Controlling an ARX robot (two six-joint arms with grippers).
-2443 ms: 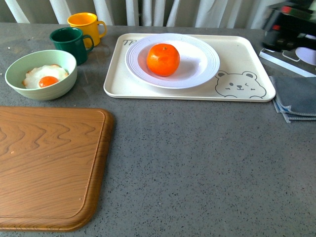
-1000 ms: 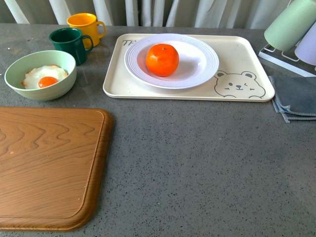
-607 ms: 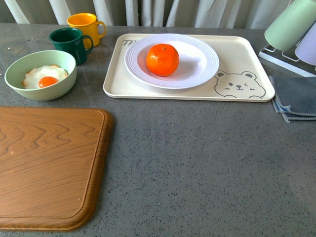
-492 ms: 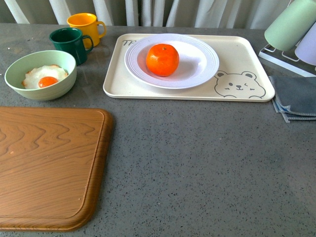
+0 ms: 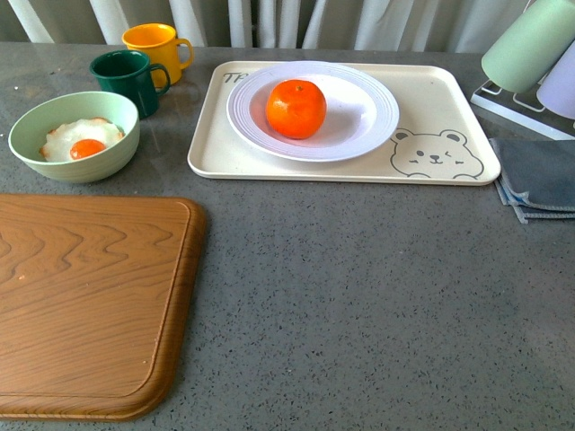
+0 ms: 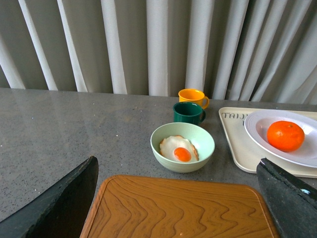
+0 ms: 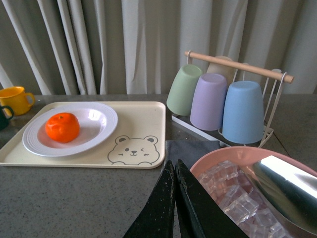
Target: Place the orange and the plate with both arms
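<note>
The left gripper [image 6: 178,208] is sitting back with its two dark fingers [image 6: 59,203] spread wide apart, holding nothing. The right gripper [image 7: 174,208] is pressing its fingers together with nothing between them. Both are staying well away from the tray, and the front view is showing neither arm.

The orange [image 5: 296,109] is resting in the plate [image 5: 373,112], a bit toward its left side. The plate is sitting on the cream bear tray [image 5: 431,99], near the green bowl [image 5: 36,135] with the fried egg [image 5: 83,139].

The orange is looking round, smooth and a little squishy, so it could be rolling away; pinching it softly across its fat middle seems best. The plate is looking hard, slippery and easy to break. Its wide bumpy rim is sticking up, so that seems the good place for grabbing it, on the side where the orange is not sitting.
</note>
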